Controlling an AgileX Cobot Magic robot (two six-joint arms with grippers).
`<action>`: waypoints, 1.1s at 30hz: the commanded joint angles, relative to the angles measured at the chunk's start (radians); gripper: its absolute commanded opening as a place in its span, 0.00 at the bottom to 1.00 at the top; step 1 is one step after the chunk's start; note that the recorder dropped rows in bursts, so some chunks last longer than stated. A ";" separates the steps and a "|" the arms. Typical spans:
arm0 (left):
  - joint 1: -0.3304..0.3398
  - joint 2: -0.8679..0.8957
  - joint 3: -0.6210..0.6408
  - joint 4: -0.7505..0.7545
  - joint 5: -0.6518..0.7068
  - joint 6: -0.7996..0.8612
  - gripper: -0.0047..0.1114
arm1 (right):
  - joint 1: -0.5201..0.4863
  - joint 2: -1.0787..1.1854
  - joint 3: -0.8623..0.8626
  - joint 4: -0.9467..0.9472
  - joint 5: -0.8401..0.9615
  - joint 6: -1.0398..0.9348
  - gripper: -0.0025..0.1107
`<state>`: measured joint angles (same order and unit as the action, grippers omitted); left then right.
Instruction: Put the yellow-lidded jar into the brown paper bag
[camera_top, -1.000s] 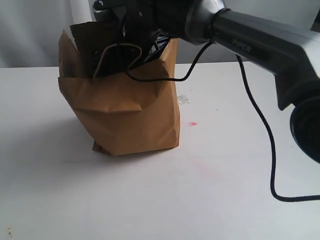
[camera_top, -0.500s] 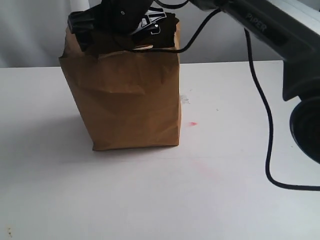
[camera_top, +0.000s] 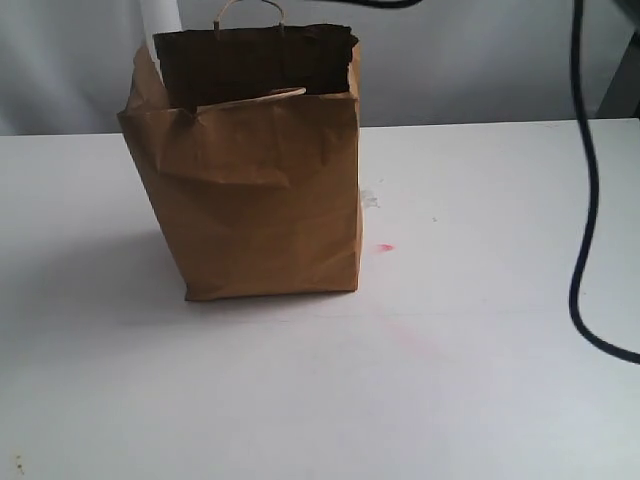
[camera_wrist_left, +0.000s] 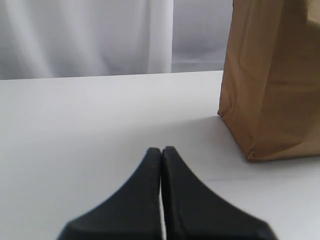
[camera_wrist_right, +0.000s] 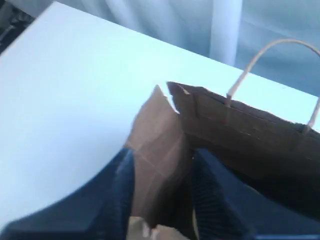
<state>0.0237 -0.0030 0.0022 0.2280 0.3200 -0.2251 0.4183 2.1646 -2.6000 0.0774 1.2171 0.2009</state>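
Observation:
The brown paper bag (camera_top: 260, 210) stands upright on the white table (camera_top: 450, 380), its mouth open and dark inside. The yellow-lidded jar is hidden in every view. My right gripper (camera_wrist_right: 162, 167) hangs above the bag (camera_wrist_right: 240, 125) with its fingers (camera_wrist_right: 120, 195) partly open and only the bag's folded side wall showing between them. It is outside the exterior view. My left gripper (camera_wrist_left: 161, 150) is shut and empty, low over the table, with the bag (camera_wrist_left: 270, 85) standing apart from it.
A black cable (camera_top: 585, 200) hangs down at the right of the exterior view and curves across the table. A small red mark (camera_top: 385, 247) lies right of the bag. A white post (camera_top: 160, 25) rises behind the bag.
The right arm has risen out of the bag's mouth and left the exterior view. The bag, crumpled a second ago, now stands straight.

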 joint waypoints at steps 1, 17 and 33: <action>-0.003 0.003 -0.002 -0.004 -0.010 -0.004 0.05 | 0.001 -0.073 -0.007 0.159 0.004 -0.068 0.08; -0.003 0.003 -0.002 -0.004 -0.010 -0.004 0.05 | 0.087 -0.412 0.377 0.199 0.004 -0.127 0.02; -0.003 0.003 -0.002 -0.004 -0.010 -0.004 0.05 | 0.351 -0.854 1.198 0.020 -0.220 -0.074 0.02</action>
<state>0.0237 -0.0030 0.0022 0.2280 0.3200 -0.2251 0.7639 1.3752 -1.5209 0.1159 1.0817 0.1075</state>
